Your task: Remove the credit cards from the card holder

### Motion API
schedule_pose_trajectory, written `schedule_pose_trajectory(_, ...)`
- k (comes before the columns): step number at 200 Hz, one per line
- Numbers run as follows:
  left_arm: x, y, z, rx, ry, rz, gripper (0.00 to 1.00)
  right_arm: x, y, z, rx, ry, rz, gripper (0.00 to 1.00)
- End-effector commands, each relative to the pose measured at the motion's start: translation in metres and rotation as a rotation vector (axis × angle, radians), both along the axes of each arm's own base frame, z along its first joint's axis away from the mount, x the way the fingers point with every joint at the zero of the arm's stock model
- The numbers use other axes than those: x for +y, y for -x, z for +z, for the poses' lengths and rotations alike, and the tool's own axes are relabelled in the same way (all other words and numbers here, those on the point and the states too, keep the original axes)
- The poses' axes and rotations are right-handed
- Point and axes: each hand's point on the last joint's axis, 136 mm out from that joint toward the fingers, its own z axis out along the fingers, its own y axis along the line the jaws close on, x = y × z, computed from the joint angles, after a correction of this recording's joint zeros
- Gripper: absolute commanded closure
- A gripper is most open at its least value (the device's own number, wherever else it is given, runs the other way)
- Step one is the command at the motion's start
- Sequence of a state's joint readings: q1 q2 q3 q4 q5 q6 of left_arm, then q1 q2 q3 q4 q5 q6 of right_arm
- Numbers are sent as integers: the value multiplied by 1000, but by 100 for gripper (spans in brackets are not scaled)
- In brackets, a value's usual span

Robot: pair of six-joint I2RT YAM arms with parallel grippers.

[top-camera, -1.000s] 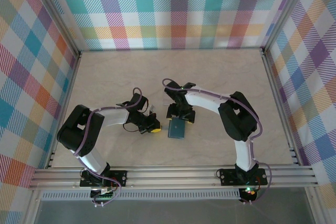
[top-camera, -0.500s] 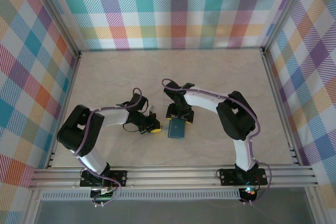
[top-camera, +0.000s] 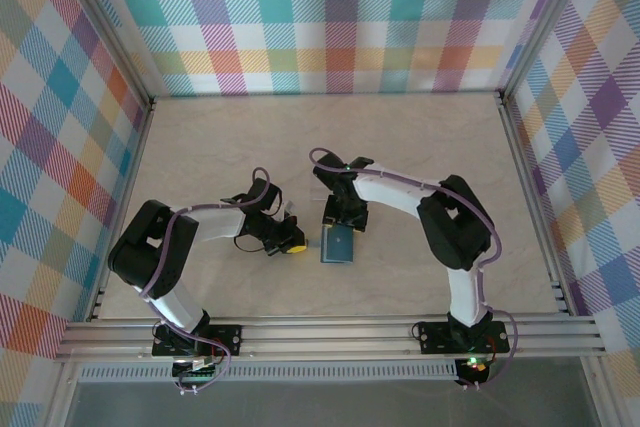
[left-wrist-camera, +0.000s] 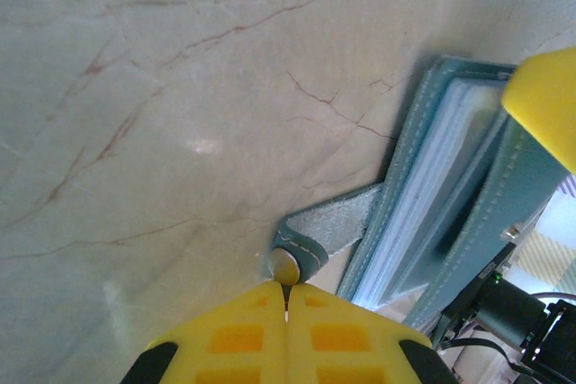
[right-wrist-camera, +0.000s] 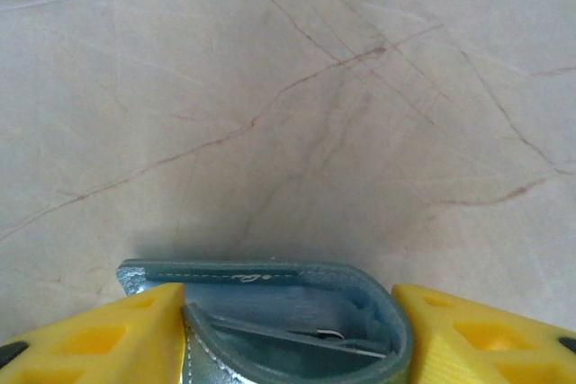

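Nothing is out yet: the credit cards (right-wrist-camera: 297,334) sit tucked inside the card holder (top-camera: 337,245), which lies mid-table. At its 9 o'clock the left claw (left-wrist-camera: 286,290) is pinched shut, tips at the side tab (left-wrist-camera: 328,227). At 12 o'clock the right claw (right-wrist-camera: 286,299) is closing on the holder's two edges. Next, I'd guess, the holder must be spread open to expose a card edge.

Stitched matt leather card holder (right-wrist-camera: 261,274) on glossy marbled table (right-wrist-camera: 360,87).
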State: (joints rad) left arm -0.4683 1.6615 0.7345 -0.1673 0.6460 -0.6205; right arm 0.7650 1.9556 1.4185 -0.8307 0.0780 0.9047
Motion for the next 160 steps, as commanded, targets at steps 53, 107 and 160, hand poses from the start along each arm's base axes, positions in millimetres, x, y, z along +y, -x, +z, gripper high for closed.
schedule_pose_trajectory(53,36,14,-31,86,-133,106,100,-34,21,25,-4,60,3,45)
schedule_pose_trajectory(107,30,8,-21,61,-94,112,100,-31,21,25,-17,27,28,54)
schedule_pose_trajectory(160,8,2,30,-46,-1,45,95,15,13,24,-33,-244,23,55)
